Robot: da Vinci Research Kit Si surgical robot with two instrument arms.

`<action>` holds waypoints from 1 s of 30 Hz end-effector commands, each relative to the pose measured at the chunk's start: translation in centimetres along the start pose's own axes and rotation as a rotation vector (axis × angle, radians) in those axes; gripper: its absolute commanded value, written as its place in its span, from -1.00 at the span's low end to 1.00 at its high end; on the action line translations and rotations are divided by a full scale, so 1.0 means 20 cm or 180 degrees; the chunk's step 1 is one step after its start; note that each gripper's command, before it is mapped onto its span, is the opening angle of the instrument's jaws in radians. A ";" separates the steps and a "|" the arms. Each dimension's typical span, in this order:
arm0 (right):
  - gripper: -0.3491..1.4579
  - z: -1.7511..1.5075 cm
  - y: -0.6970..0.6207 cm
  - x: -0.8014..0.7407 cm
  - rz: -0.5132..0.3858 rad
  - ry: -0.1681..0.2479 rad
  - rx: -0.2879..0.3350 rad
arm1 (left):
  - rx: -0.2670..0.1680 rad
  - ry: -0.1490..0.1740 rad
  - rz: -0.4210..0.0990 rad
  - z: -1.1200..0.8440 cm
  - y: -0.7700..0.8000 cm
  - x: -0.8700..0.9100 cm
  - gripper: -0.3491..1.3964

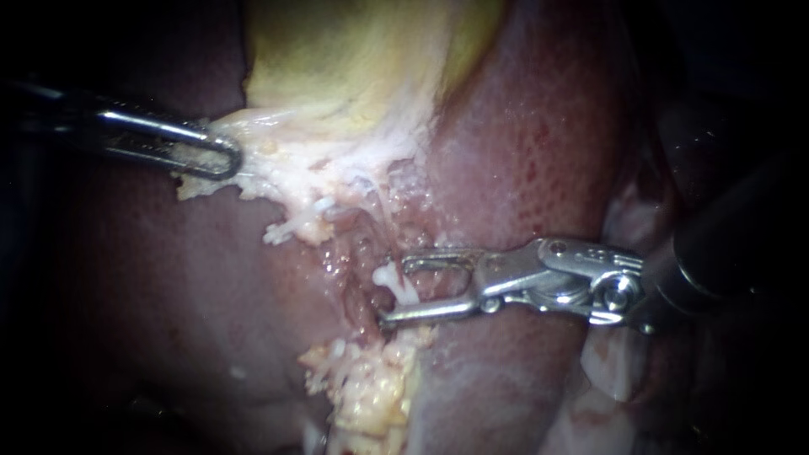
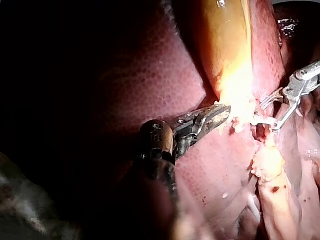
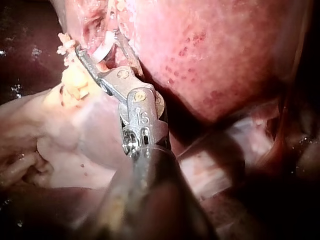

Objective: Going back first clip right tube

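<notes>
Holding the jaws of the right instrument (image 1: pixel 394 290) apart, one on either side of a pale clip (image 1: pixel 389 276) in the raw cleft of the liver (image 1: pixel 539 152). Clamping the left instrument (image 1: pixel 223 158) on pale tissue (image 1: pixel 286 168) under the gallbladder (image 1: pixel 354 59), well apart.

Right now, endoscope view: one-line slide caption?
Endoscope: left instrument grips pale tissue at the gallbladder edge; right instrument, jaws open, straddles a white clip beside the liver.

Surgical practice bench, I'd say: a raw liver (image 1: pixel 522 143) and yellowish gallbladder (image 1: pixel 354 59) under a tight light, dark all round, with my thin steel left instrument (image 1: pixel 229 160) and right instrument (image 1: pixel 394 291) reaching in.
</notes>
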 end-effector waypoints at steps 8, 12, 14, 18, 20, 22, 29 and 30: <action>-0.06 -0.015 -0.004 0.001 -0.0289 -0.0012 0.0069 | -0.0005 -0.0001 0.0002 -0.001 0.000 0.000 -1.00; -0.06 -0.022 -0.005 0.005 -0.0420 -0.0010 0.0090 | -0.0005 -0.0001 0.0002 -0.001 0.000 0.000 -1.00; -0.06 -0.026 -0.006 0.007 -0.0484 -0.0008 0.0100 | -0.0005 -0.0001 0.0002 -0.001 0.000 0.000 -1.00; -0.06 -0.031 -0.008 0.011 -0.0599 -0.0006 0.0117 | -0.0005 -0.0001 0.0002 -0.001 0.000 0.000 -1.00; -0.06 -0.034 -0.008 0.013 -0.0665 -0.0004 0.0125 | -0.0005 -0.0001 0.0002 -0.001 0.000 0.000 -1.00; -0.06 -0.036 -0.009 0.015 -0.0732 -0.0003 0.0131 | -0.0004 -0.0001 0.0001 -0.001 0.000 0.000 -1.00; -0.06 -0.046 -0.008 0.024 -0.0877 0.0006 0.0143 | -0.0001 0.0001 0.0001 0.000 0.000 0.000 -1.00; -0.06 -0.047 -0.008 0.025 -0.0891 0.0007 0.0145 | 0.0001 0.0002 0.0001 0.001 0.000 0.000 -1.00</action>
